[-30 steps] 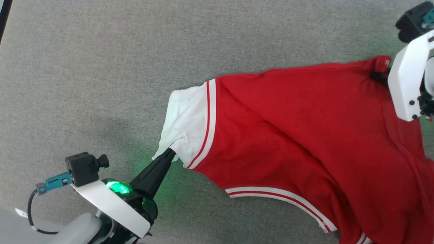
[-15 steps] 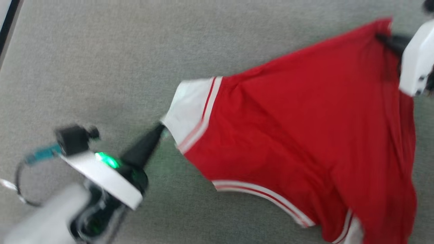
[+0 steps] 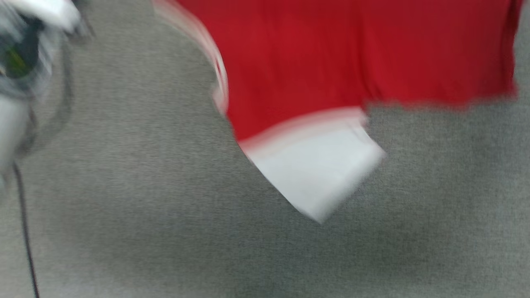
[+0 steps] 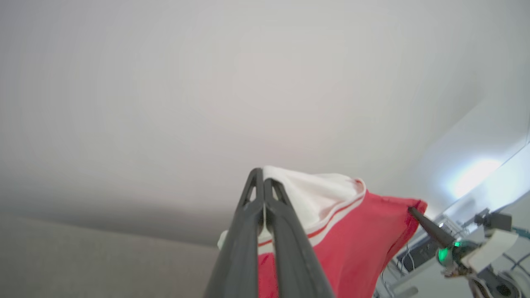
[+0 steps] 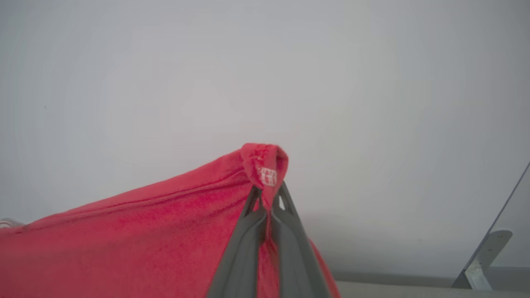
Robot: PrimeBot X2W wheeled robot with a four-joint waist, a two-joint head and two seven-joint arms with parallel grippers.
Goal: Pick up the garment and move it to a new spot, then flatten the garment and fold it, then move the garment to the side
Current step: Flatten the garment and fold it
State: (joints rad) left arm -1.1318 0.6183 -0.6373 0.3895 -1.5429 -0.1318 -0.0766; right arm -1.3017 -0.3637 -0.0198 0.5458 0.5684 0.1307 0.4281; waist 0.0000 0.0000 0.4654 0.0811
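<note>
The garment [image 3: 331,54] is a red shirt stretched across the top of the blurred head view, with one white sleeve [image 3: 319,174] dangling below it above the grey surface. In the left wrist view my left gripper [image 4: 263,182] is shut on the other white sleeve [image 4: 319,194]. Farther right in that view, my right gripper [image 4: 412,211] pinches the red corner. The right wrist view shows my right gripper [image 5: 267,194] shut on a bunched red corner of the garment [image 5: 145,236] that carries a small white label. The shirt hangs taut between the two grippers.
A grey carpet-like surface [image 3: 165,231] lies under the shirt. My left arm's blurred wrist [image 3: 25,49] and a black cable [image 3: 25,231] are at the head view's left edge. A pale wall stands behind, with a metal bracket [image 5: 480,265] low at the right.
Both grippers have raised the garment off the surface, so a white sleeve now dangles free. The right gripper has closed on the red corner. The head camera has shifted strongly.
</note>
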